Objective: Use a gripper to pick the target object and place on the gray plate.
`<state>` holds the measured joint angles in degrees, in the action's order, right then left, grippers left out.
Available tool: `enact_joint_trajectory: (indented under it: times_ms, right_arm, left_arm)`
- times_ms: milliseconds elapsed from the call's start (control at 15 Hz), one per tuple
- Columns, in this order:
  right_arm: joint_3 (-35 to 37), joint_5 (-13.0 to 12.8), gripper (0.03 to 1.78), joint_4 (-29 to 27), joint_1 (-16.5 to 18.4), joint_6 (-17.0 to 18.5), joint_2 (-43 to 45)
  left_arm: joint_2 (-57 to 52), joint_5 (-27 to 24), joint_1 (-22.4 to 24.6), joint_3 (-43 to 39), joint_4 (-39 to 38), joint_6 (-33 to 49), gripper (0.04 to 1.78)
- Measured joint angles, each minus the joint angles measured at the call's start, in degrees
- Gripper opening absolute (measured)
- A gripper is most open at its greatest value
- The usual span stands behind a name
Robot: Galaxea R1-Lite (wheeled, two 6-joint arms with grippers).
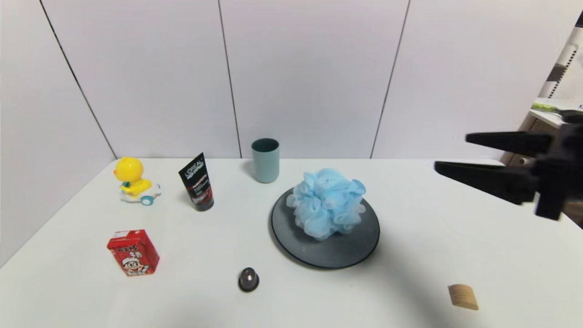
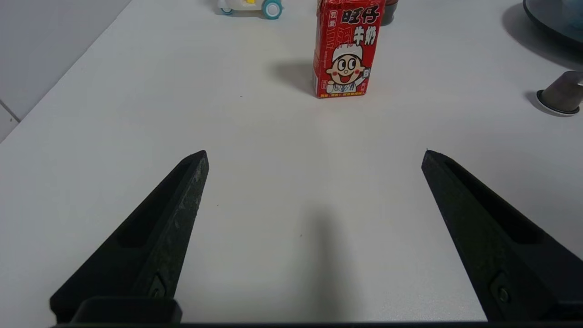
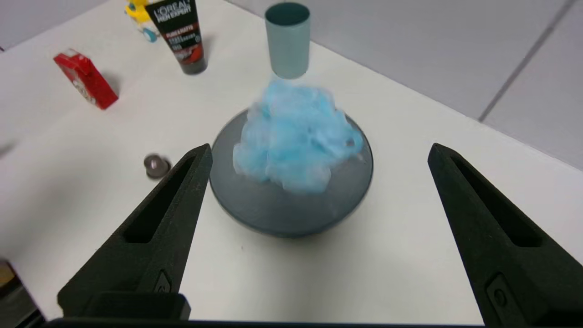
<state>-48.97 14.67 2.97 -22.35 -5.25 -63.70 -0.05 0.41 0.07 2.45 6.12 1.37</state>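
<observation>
The light blue mesh bath pouf lies on the gray plate near the middle of the table, toward the plate's far side. It also shows in the right wrist view on the plate. My right gripper is open and empty, held in the air to the right of the plate, apart from the pouf; its own view shows both fingers spread wide. My left gripper is open and empty, low over bare table; it does not show in the head view.
A teal-gray cup stands behind the plate. A black tube, a yellow duck toy and a red milk carton stand at the left. A small dark capsule and a wooden block lie near the front.
</observation>
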Motion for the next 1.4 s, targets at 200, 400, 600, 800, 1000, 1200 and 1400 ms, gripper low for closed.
enact_joint_trajectory:
  times_ms: [200, 400, 600, 800, 1000, 1200, 1400]
  right_arm:
    - [12.8, -0.7, 1.66, -0.6, 6.9, 0.4, 16.2]
    - [21.8, -10.8, 1.68, -7.2, 13.1, -1.1, 29.4]
    - [31.2, -17.0, 1.69, -10.7, 16.1, -2.3, 39.7]
    - [38.6, -16.1, 1.69, -9.6, 17.7, -1.4, 45.4]
    - [40.7, -16.0, 1.69, -9.6, 20.3, -1.3, 46.2]
    - [43.9, -16.0, 1.69, -8.4, 21.6, -1.3, 49.0]
    - [46.3, -14.6, 1.69, -8.1, 22.0, -1.2, 55.5]
  left_arm:
    - [0.0, 0.0, 0.0, 0.0, 0.0, 0.0, 1.69]
    - [0.0, 0.0, 0.0, 0.0, 0.0, 0.0, 1.69]
    - [0.0, 0.0, 0.0, 0.0, 0.0, 0.0, 1.69]
    - [0.0, 0.0, 0.0, 0.0, 0.0, 0.0, 1.69]
    - [0.0, 0.0, 0.0, 0.0, 0.0, 0.0, 1.69]
    - [0.0, 0.0, 0.0, 0.0, 0.0, 0.0, 1.69]
    - [0.0, 0.0, 0.0, 0.0, 0.0, 0.0, 1.69]
